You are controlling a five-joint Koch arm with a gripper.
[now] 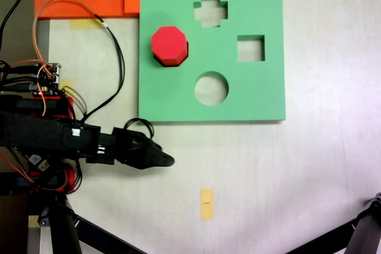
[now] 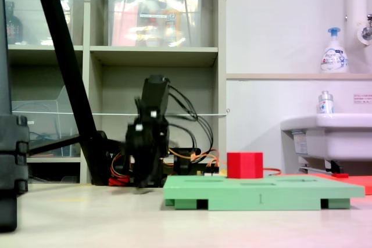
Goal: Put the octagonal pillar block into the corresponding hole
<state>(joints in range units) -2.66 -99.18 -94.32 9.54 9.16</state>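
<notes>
Counter (image 1: 286, 176) surface, pale and bare apart from a small yellow tape strip (image 1: 206, 203), lies nearest in the first exterior view. Just above it, the gripper (image 1: 161, 159) lies low over the surface, its dark fingers (image 1: 156, 156) drawn to a single point with nothing between them; they look pressed together, though the second exterior view blurs them too much to confirm. It sits just off the near edge of the green foam board (image 1: 262, 96), apart from it.

On the board, the round cutout (image 1: 211, 88) comes first, then the square cutout (image 1: 250, 48), and farthest a cross-shaped one (image 1: 210, 10). The octagonal pillar block (image 1: 169, 46) stands upright at the board's left side in the first exterior view. In the second exterior view it rises well above the board's top, so it is either resting on the surface or only partly seated. The corresponding hole cannot be seen; presumably it is beneath the block.

Being foam, the block should be light, slightly yielding and grippy. Opposite flat sides near the top offer the best hold, with gentle pressure to avoid squashing it.
</notes>
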